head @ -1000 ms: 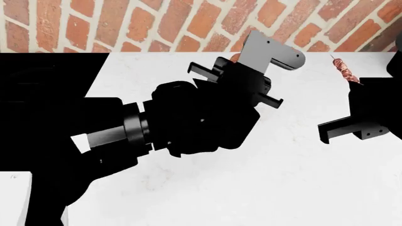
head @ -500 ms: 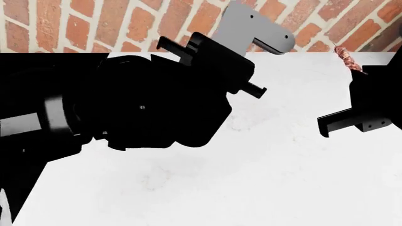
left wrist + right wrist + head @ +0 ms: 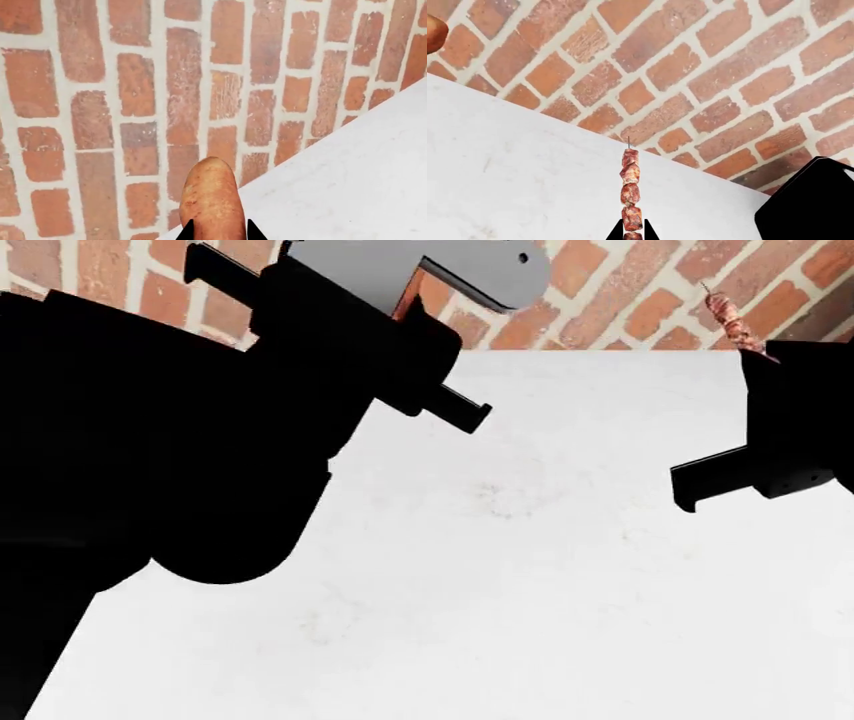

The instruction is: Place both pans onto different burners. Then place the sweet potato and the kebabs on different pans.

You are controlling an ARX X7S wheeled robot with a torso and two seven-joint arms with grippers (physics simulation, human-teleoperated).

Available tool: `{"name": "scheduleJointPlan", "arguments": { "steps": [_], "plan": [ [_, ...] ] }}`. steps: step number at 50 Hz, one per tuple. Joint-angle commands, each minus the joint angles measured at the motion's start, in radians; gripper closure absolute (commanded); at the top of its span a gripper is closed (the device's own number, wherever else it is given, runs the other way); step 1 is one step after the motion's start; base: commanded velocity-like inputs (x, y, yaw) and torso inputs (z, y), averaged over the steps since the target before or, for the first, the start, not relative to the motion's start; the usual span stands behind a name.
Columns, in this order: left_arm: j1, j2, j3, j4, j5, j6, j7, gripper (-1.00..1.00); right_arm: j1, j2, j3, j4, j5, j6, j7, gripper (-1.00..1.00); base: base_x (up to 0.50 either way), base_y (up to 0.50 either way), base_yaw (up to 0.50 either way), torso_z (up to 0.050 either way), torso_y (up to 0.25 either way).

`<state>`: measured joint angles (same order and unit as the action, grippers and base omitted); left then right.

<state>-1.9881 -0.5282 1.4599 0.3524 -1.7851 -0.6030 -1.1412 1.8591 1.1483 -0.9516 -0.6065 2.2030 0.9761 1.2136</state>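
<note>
The orange-brown sweet potato (image 3: 212, 197) sits between the two black fingertips of my left gripper (image 3: 217, 235), which is shut on it and holds it up in front of the brick wall. In the head view only a thin sliver of the sweet potato (image 3: 410, 290) shows behind the grey wrist bracket (image 3: 441, 265). My right gripper (image 3: 632, 235) is shut on the lower end of the kebabs (image 3: 630, 187), and the skewer points toward the wall. The kebabs (image 3: 731, 322) rise at the far right above the counter. Both pans and the burners are out of view.
A white counter (image 3: 534, 570) runs back to a red brick wall (image 3: 627, 300). My left arm (image 3: 174, 440) fills the left side of the head view. A black shape (image 3: 807, 200) juts into one corner of the right wrist view.
My left arm has risen and swung left with the sweet potato, from above the counter to wall height. The right gripper has lifted the kebabs a little higher.
</note>
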Motion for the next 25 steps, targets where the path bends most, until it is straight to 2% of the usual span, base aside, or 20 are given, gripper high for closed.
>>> {"name": "scheduleJointPlan", "arguments": {
  "steps": [1,11,25],
  "plan": [
    [-0.061,-0.142,-0.05,0.113,-0.059,-0.016,-0.009,1.0,0.014,-0.018,0.038,-0.014,-0.042,-0.019,-0.032,1.0,0.0,0.0,0.0,0.0,0.0],
    [-0.092,-0.216,-0.077,0.145,-0.091,-0.027,-0.019,1.0,0.021,-0.036,0.028,-0.018,-0.039,-0.012,-0.007,1.0,-0.03,0.0,0.0,0.0,0.0],
    [-0.111,-0.262,-0.099,0.157,-0.112,-0.037,-0.023,1.0,0.032,-0.042,0.03,-0.016,-0.034,0.002,-0.01,1.0,-0.5,0.0,0.0,0.0,0.0]
  ]
}}
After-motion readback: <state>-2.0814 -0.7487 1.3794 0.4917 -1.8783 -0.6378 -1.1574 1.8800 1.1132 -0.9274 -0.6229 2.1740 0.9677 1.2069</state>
